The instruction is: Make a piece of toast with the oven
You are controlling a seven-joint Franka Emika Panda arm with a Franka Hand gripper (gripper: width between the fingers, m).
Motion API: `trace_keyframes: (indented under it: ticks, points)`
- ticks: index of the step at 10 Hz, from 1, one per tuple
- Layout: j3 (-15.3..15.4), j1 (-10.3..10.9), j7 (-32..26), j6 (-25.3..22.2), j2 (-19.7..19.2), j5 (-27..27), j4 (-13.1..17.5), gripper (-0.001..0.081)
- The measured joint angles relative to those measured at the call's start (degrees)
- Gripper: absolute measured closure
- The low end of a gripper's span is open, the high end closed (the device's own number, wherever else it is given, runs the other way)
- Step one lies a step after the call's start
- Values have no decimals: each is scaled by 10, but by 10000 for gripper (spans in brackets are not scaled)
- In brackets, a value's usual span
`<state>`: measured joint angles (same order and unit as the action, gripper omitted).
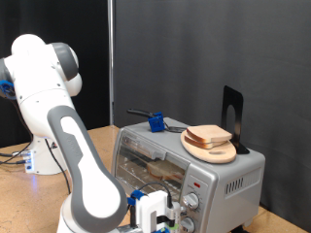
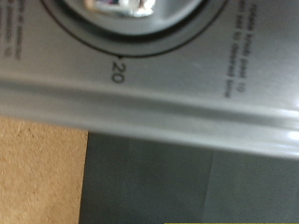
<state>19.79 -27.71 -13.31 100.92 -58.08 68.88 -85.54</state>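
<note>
The oven is seen whole only in the exterior view, standing at the right of the scene with its glass door shut. One slice, the piece of toast, is visible on the rack behind the glass. A pile of similar slices rests on a wooden plate on the oven's top, beside a blue block and a black stand. Two knobs are counted at the oven's right. The gripper is placed at the near front, close to the lower knob; whether its fingers are spread or pressed together cannot be told. The wrist view alone shows a dial edge marked "20" on the grey panel.
</note>
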Motion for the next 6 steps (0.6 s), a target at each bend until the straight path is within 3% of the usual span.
trace_keyframes:
  ticks: [6]
  points:
    - [0, 8, 8, 8, 0, -4, 3, 124]
